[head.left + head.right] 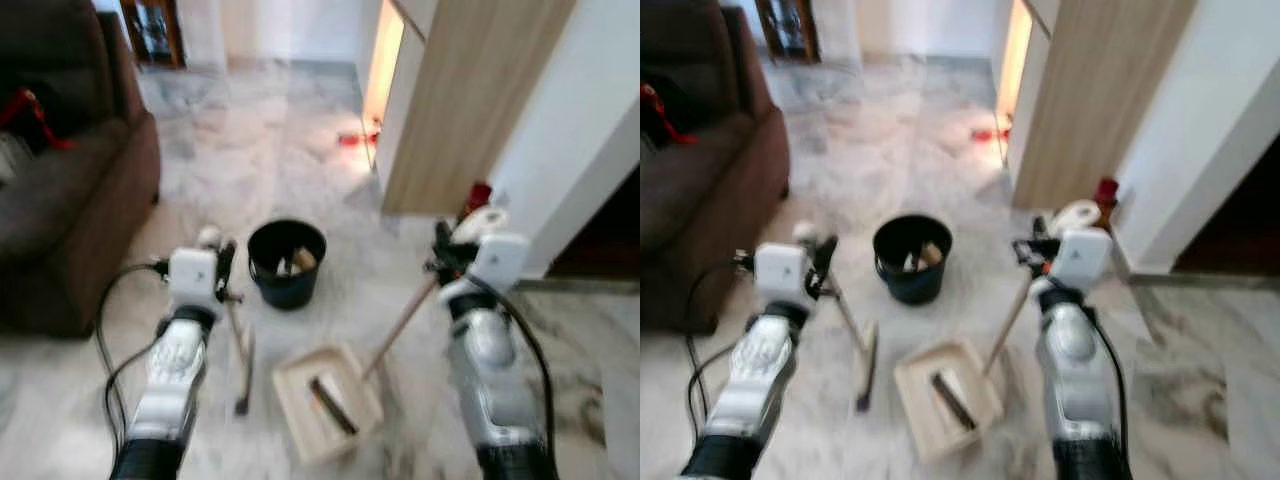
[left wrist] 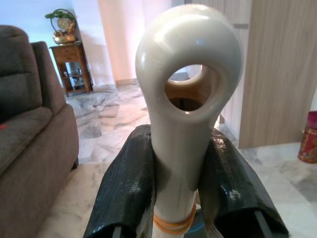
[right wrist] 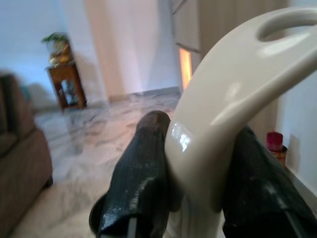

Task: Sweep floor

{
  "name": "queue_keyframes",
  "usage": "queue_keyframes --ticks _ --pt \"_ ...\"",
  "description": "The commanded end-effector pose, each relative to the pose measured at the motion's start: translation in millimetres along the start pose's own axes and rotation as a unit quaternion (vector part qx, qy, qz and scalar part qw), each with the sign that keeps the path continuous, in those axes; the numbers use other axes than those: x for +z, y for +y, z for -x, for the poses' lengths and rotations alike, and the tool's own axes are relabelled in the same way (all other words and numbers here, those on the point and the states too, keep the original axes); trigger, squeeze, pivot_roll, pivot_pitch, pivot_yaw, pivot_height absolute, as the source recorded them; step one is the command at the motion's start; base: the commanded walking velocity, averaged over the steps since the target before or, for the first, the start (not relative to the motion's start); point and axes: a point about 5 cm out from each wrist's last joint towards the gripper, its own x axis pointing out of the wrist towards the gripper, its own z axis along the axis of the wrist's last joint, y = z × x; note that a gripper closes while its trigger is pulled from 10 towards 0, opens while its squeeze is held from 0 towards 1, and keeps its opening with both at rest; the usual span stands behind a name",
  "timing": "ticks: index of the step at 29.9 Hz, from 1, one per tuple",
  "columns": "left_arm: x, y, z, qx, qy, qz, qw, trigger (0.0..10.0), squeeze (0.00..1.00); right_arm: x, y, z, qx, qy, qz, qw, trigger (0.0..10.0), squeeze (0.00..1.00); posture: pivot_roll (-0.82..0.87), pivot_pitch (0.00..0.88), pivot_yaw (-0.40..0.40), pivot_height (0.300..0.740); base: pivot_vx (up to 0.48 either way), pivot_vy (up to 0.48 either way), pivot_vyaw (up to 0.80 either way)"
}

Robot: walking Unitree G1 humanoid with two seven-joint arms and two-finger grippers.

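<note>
My left gripper (image 1: 218, 262) is shut on the cream handle of a small broom (image 1: 240, 352); its stick slants down to a dark brush head on the marble floor. In the left wrist view the handle's ring end (image 2: 188, 89) rises between the two black fingers (image 2: 126, 193). My right gripper (image 1: 447, 258) is shut on the cream handle (image 3: 233, 114) of a dustpan (image 1: 325, 402). The dustpan's wooden stick runs down to the beige pan, which lies on the floor between my arms with a dark strip in it.
A black bucket (image 1: 287, 262) holding some scraps stands just beyond the dustpan. A brown sofa (image 1: 70, 190) fills the left side. A wooden cabinet (image 1: 470, 100) and white wall stand to the right, with a red tin (image 1: 478, 193) at their foot.
</note>
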Motion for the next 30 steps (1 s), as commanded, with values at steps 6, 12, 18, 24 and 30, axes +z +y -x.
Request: queue_keyframes --ticks 6,12,18,24,30 --pt "10.7 -8.2 -4.9 -0.008 -0.026 0.007 1.0 10.0 0.0 53.8 0.1 -17.1 -0.014 -0.1 -0.018 0.995 10.0 0.0 -0.1 0.019 -0.018 0.74 0.377 0.0 0.0" --pt "9.3 -6.5 -4.0 -0.004 -0.025 0.005 1.0 10.0 0.0 85.0 8.5 -25.3 -0.003 -0.148 -0.031 0.988 10.0 0.0 -0.1 0.005 -0.019 0.74 0.377 0.0 0.0" --pt "8.4 -1.8 -3.0 0.002 -0.024 0.001 1.0 10.0 0.0 105.1 15.0 -30.3 0.005 -0.175 -0.048 0.983 10.0 0.0 -0.1 0.0 -0.02 0.74 0.376 0.0 0.0" --pt "5.6 3.6 1.3 0.005 -0.021 -0.008 1.0 10.0 0.0 113.3 19.3 -32.2 0.012 -0.184 -0.049 0.982 10.0 0.0 -0.1 0.0 -0.023 0.74 0.375 0.0 0.0" --pt "1.7 11.2 10.3 0.014 -0.013 -0.018 1.0 10.0 0.0 114.2 21.2 -32.8 0.018 -0.181 -0.053 0.982 10.0 0.0 -0.09 0.0 -0.027 0.74 0.34 0.0 0.0"
